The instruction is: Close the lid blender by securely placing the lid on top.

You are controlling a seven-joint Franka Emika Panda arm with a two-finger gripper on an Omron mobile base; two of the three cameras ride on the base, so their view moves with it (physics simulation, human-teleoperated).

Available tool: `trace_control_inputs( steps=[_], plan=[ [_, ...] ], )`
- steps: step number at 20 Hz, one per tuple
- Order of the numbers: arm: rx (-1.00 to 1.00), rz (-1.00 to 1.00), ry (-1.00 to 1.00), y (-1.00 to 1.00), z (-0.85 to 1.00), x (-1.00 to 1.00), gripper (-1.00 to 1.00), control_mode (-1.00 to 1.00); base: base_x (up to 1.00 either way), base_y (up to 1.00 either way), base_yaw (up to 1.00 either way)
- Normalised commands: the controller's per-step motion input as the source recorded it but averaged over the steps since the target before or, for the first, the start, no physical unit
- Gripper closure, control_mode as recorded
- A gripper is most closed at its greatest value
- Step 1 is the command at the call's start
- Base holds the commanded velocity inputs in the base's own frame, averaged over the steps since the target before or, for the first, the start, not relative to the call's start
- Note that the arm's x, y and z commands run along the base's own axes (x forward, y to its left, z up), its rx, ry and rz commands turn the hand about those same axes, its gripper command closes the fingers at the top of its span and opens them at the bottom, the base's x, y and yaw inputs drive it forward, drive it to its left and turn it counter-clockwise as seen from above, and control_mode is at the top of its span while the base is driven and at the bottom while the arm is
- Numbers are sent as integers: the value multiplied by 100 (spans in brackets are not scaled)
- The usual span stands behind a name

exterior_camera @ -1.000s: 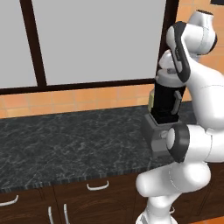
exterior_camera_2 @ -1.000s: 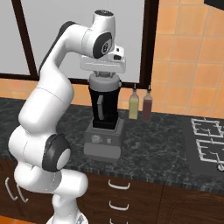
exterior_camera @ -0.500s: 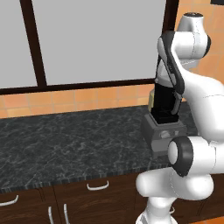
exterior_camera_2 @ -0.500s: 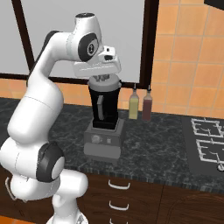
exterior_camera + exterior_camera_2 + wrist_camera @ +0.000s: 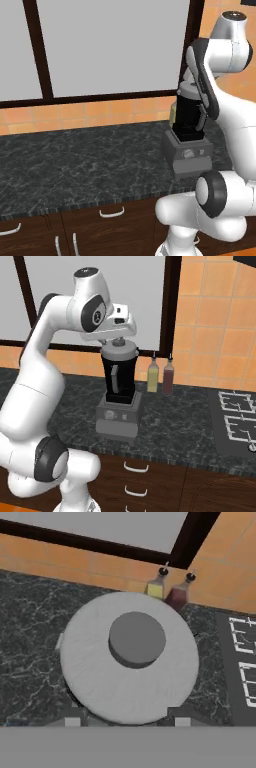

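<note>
The blender (image 5: 119, 387) stands on the dark stone counter, a near-black jar (image 5: 190, 119) on a boxy grey base (image 5: 118, 417). The light grey round lid (image 5: 119, 349) sits flat on the jar's mouth. From above, the lid (image 5: 129, 662) is a wide disc with a darker round knob in its middle. My gripper (image 5: 118, 338) hangs tilted over the lid's edge, just above it. Its fingertips (image 5: 72, 722) stand apart at the disc's near edge with nothing between them, so the gripper (image 5: 127, 722) is open.
A yellow bottle (image 5: 152, 378) and a red-brown bottle (image 5: 168, 377) stand against the tiled wall right of the blender. A stove top (image 5: 237, 416) lies further right. A large window runs behind the counter (image 5: 75, 170), and drawers sit below its front edge.
The arm's upper links have swung away from the blender, and the hand has risen a little. The hand stays over the jar, and the blender has not moved.
</note>
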Motion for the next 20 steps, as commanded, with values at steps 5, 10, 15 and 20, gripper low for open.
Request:
trace_control_inputs(
  steps=[5,10,15,20],
  plan=[
    [4,-3,-53,-9,51,-88,-100,-100,0,0,0],
    [3,0,-69,-21,64,-100,-100,-100,0,0,0],
    [6,0,-64,-6,99,-100,-100,-100,0,0,0],
    [11,2,-69,-7,90,-100,-100,-100,0,0,0]
  ],
)
